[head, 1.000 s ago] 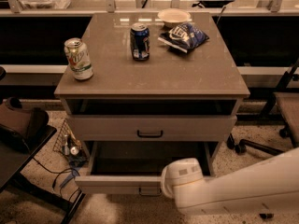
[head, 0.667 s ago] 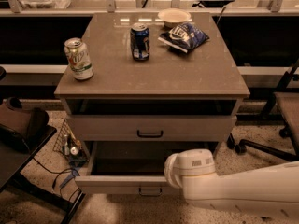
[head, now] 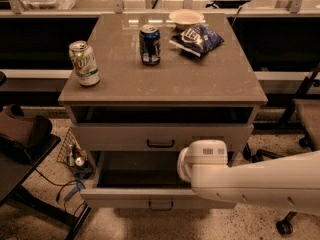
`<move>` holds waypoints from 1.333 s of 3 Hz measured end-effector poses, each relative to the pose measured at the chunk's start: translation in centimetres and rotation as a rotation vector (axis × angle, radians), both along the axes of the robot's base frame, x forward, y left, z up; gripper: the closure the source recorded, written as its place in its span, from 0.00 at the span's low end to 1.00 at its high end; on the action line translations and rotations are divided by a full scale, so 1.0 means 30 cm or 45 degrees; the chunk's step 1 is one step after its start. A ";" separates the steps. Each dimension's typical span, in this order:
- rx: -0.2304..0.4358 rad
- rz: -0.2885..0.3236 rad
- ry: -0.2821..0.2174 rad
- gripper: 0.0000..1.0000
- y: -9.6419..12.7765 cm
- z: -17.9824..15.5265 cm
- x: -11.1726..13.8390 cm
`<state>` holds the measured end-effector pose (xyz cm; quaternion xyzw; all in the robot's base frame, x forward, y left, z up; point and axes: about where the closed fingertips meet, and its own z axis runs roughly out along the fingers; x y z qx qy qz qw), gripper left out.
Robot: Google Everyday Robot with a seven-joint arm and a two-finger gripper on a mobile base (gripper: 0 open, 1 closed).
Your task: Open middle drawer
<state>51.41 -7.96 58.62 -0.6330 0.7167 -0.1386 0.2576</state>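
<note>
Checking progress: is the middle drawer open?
Shut: the middle drawer sits flush; only the bottom drawer is out. Gripper in view; arm at lower right.

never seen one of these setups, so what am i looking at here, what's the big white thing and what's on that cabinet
This is a single picture, taken looking down at a grey cabinet from its front. The big white shape at lower right is the robot's arm. Its grasping tool is in view by the bottom drawer, and nothing can be seen held. On the cabinet's top are a green and white can, a blue can, a blue snack bag and a white bowl. Below are drawers: the middle drawer, with a small black handle, looks pushed in, while the bottom drawer is pulled out. The robot is meant to open the middle one.
</note>
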 end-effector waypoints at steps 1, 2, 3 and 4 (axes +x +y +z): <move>-0.051 -0.018 0.022 1.00 -0.009 -0.029 0.049; -0.064 -0.032 0.049 1.00 -0.019 -0.073 0.079; -0.036 -0.033 0.098 1.00 -0.022 -0.170 0.092; -0.013 -0.018 0.136 1.00 -0.003 -0.251 0.099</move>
